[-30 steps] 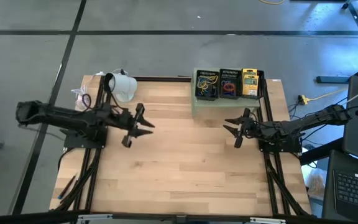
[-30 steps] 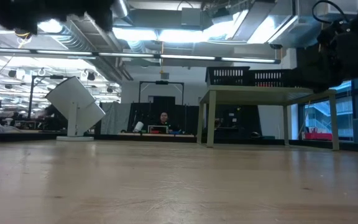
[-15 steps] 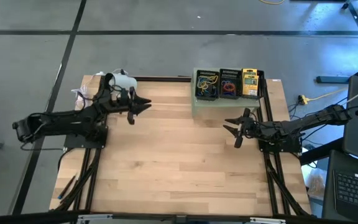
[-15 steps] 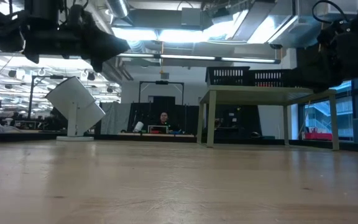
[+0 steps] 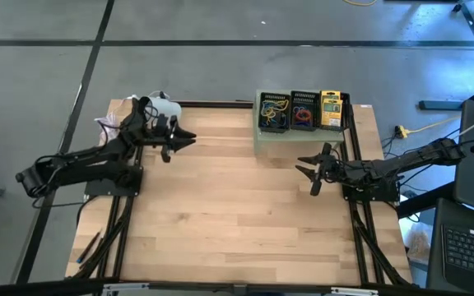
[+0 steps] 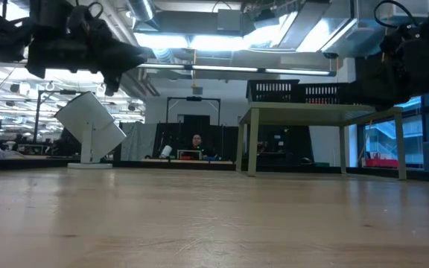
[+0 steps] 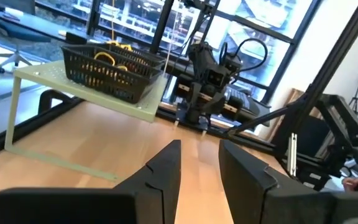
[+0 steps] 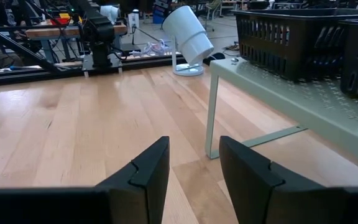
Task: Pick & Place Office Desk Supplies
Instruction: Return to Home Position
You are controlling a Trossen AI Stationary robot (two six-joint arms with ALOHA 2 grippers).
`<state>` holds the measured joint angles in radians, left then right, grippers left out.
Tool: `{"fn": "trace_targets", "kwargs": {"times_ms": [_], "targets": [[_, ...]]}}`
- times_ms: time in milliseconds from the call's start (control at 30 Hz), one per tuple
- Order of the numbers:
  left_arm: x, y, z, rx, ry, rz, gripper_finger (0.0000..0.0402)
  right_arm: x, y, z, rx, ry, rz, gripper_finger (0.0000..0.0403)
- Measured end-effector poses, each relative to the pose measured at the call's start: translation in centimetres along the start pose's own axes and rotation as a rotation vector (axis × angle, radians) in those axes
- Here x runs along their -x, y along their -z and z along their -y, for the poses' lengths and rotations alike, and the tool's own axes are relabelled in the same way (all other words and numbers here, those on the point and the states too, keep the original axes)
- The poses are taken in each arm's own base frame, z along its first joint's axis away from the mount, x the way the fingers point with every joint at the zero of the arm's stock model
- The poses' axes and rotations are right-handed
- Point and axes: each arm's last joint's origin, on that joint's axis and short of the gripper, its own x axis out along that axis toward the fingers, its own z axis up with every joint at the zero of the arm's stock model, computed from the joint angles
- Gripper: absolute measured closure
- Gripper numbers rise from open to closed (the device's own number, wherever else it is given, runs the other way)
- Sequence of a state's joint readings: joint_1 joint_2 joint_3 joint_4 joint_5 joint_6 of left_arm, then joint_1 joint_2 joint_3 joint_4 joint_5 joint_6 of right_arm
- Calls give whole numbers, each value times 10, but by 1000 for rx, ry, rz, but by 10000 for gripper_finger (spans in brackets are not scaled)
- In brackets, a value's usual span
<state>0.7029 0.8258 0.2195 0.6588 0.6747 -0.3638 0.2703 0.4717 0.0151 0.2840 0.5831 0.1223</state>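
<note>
The office supplies sit on the pale green perforated stand (image 5: pixel 303 136) at the table's far right. One black basket (image 5: pixel 274 111) holds yellow and green rubber bands, a second black basket (image 5: pixel 304 111) holds red and blue ones, and a yellow packet (image 5: pixel 330 109) lies beside them. My left gripper (image 5: pixel 183 141) hovers open and empty over the far left of the table, next to the white cup-like object (image 5: pixel 161 111). Its fingers point toward the stand (image 7: pixel 86 87). My right gripper (image 5: pixel 305 173) hovers open and empty just in front of the stand's near right leg (image 8: pixel 211 112).
The stand rests on thin legs, with a gap beneath it (image 8: pixel 260 134). The white cup-like object (image 8: pixel 188 31) stands on a foot at the far left corner. Bare wooden tabletop (image 5: pixel 237 222) fills the middle and near side. A person sits in the room beyond the table (image 6: pixel 196 141).
My left gripper has swung from the table's left middle toward the far edge, ending beside the white cup-like object, and has rolled somewhat on the way. Most of this happened in the first half second. Its finger gap looks unchanged.
</note>
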Motion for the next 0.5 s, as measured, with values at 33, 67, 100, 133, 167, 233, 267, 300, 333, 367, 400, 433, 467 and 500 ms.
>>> {"fn": "trace_targets", "kwargs": {"times_ms": [33,67,100,133,167,233,267,300,333,367,400,433,467,500], "targets": [[1,0,1,1,-3,-6,300,0,0,0,0,0,0,259],[2,1,2,4,-8,-12,300,0,0,0,0,0,0,259],[2,1,2,10,-20,-16,300,0,0,0,0,0,0,259],[3,2,3,16,-36,-19,300,0,0,0,0,0,0,259],[4,2,4,19,-55,-21,300,0,0,0,0,0,0,259],[5,3,6,15,-89,-23,300,0,0,0,0,0,0,259],[6,4,7,17,-108,-28,300,0,0,0,0,0,0,259],[6,5,8,14,-122,-33,300,0,0,0,0,0,0,259],[6,6,9,11,-136,-39,300,0,0,0,0,0,0,259],[7,7,10,9,-153,-47,300,0,0,0,0,0,0,259],[7,9,11,9,-171,-56,300,0,0,0,0,0,0,259],[6,10,12,11,-188,-61,300,0,0,0,0,1,0,259],[6,10,13,8,-204,-60,300,0,0,0,0,1,0,259],[6,10,14,-2,-214,-56,300,0,0,0,0,1,0,259]]}}
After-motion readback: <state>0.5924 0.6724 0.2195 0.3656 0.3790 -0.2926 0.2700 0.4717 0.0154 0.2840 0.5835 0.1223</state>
